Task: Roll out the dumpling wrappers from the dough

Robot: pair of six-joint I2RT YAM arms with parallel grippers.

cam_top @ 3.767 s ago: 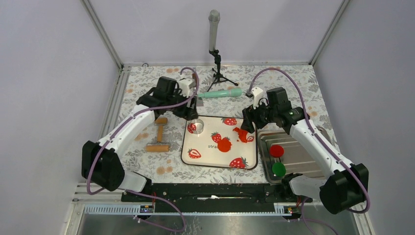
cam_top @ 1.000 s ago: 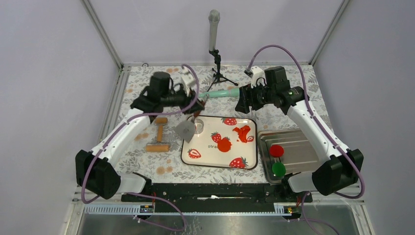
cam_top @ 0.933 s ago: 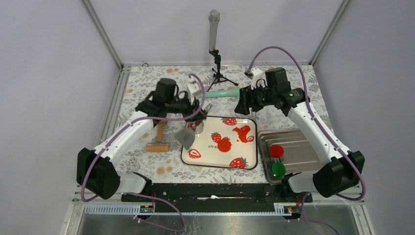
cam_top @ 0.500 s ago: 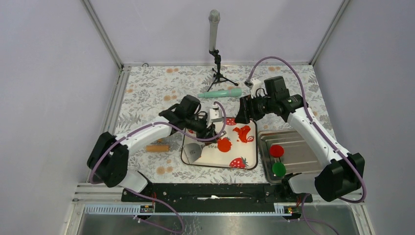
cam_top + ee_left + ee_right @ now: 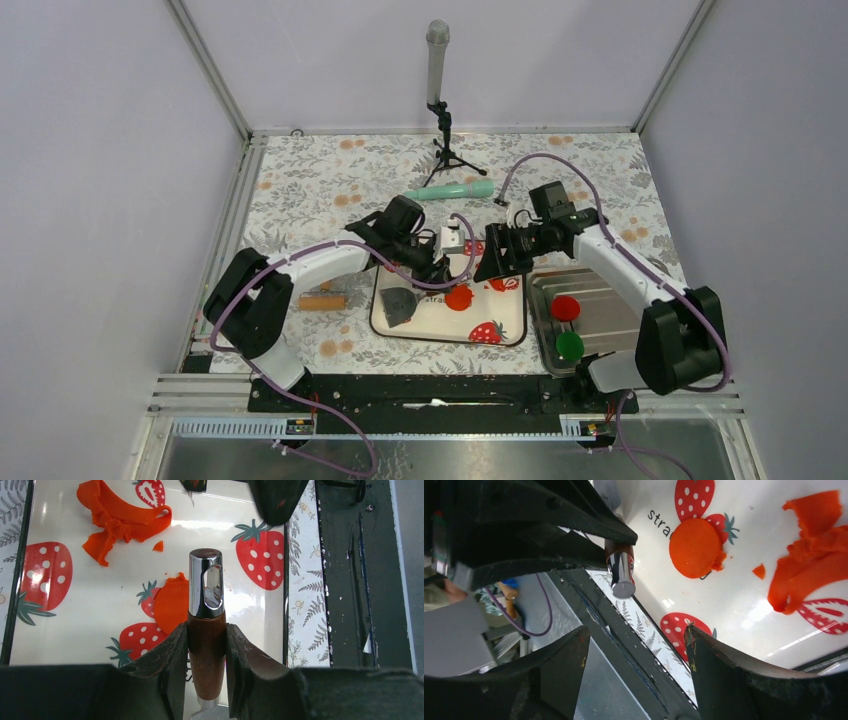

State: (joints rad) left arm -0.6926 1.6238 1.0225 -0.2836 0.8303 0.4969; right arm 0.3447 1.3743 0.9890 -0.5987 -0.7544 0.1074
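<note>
Left wrist cam: L claw (image 5: 206,641) grips scraper handle (image 5: 205,624) near round wrapper (image 5: 169,612) on tray (image 5: 100,605); R claw (image 5: 636,630) spread open.

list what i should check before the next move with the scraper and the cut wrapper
1. Grip: scraper clamped in the left gripper: ok.
2. Free arm: right gripper open and holding nothing: ok.
3. Placement: wrapper flat on the tray, apart from the dough scrap: ok.
4. Edge: wrapper clean all round: not ok, there is a ragged bit on one side.
5. Contact: scraper blade touching the tray: cannot tell.
</note>
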